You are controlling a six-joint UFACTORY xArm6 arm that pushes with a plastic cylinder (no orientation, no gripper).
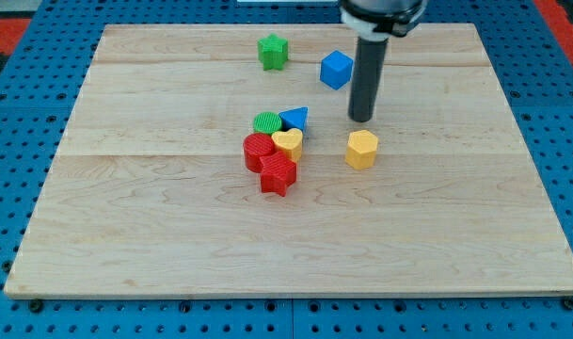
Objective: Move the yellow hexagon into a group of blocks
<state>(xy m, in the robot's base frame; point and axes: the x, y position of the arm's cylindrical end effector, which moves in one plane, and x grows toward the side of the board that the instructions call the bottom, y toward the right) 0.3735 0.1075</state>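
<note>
One rod, my tip (361, 120), touching nothing, just above yellow hexagon (361, 150); no fingers to open; five-block cluster (277, 151) frame centre.

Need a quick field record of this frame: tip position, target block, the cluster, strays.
tip: my tip rests on the board just toward the view's top of the yellow hexagon, small gap visible
target: yellow hexagon, apart from the group, to its right in the view
group: green cylinder, blue triangle, yellow heart, red cylinder, red star, packed together
strays: green star, blue cube near the view's top
</note>
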